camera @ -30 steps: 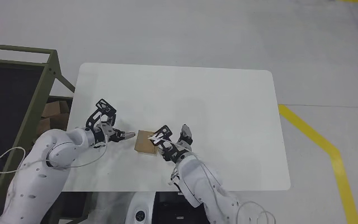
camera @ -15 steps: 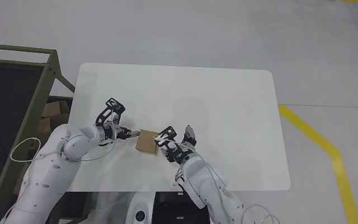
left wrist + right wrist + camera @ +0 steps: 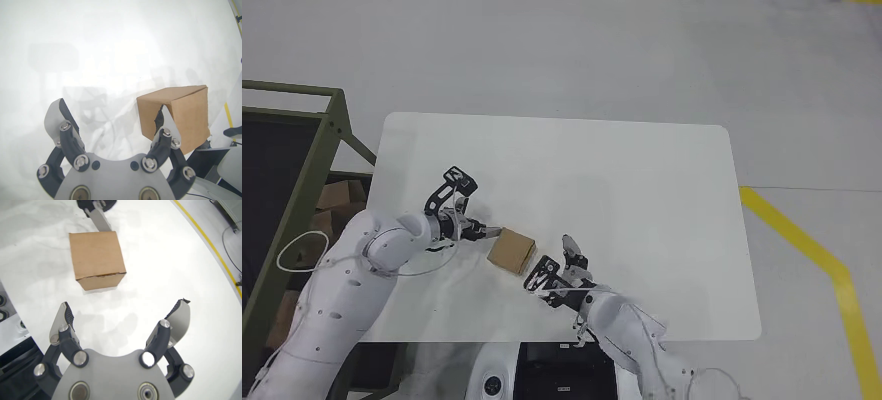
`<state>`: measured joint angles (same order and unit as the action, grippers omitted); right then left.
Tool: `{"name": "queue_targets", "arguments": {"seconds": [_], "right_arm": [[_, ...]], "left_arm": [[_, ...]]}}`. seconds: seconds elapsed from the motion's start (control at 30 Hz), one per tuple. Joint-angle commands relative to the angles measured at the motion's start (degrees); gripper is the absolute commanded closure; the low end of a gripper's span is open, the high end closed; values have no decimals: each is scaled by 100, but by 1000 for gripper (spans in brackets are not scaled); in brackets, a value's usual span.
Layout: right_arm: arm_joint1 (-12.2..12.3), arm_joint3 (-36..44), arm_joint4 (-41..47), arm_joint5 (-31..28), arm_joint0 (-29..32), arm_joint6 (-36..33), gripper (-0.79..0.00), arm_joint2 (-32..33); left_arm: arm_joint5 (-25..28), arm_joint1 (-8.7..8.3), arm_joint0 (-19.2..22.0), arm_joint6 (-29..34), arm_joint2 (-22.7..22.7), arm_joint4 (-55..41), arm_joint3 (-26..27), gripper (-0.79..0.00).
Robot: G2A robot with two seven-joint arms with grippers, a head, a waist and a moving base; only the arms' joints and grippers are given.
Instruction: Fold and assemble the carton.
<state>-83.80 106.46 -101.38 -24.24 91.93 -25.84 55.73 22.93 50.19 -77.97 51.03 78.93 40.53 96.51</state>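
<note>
A small brown carton (image 3: 512,251) stands closed as a cube on the white table (image 3: 642,160), near the front edge. My left gripper (image 3: 478,208) is open at the carton's left side. In the left wrist view one fingertip (image 3: 164,115) touches the carton (image 3: 185,113), and the left gripper (image 3: 111,106) holds nothing. My right gripper (image 3: 555,258) is open just right of and in front of the carton, apart from it. In the right wrist view the carton (image 3: 96,256) lies beyond the right gripper (image 3: 123,305), with the left arm's finger (image 3: 100,220) against its far face.
A green metal rack (image 3: 312,150) with cardboard pieces (image 3: 337,205) stands off the table's left edge. A yellow floor line (image 3: 802,240) runs to the right. The table's back and right parts are bare.
The right gripper has turned beside the carton and drawn back toward the front edge. The left gripper has moved right against the carton, which has shifted and turned slightly.
</note>
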Motion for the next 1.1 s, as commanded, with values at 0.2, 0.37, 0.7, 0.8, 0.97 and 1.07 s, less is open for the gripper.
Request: {"name": "queue_targets", "arguments": {"seconds": [0.2,0.37,0.7,0.8,0.97,1.07], "right_arm": [[42,-267,426,-201,-26,267,-785,265],[42,-267,426,-201,-26,267,-785,265],[56,-1305,508,-357,-540,1285,-785,38],[41,-1593,527,-295,-712,1493,-785,-69],[14,-1944,471,-181,-955,1883,-785,-292],[5,-2130,527,-118,-1067,2151,-785,-344]], "left_arm": [[173,-22,8,-7,65,-9,-104,-785],[431,-72,-200,-21,258,27,-93,-785],[710,-100,-213,67,211,10,2,-785],[694,-96,-161,95,137,12,7,-785],[676,-90,-95,106,33,33,-9,-785],[660,-86,-48,116,-27,35,-34,-785]]}}
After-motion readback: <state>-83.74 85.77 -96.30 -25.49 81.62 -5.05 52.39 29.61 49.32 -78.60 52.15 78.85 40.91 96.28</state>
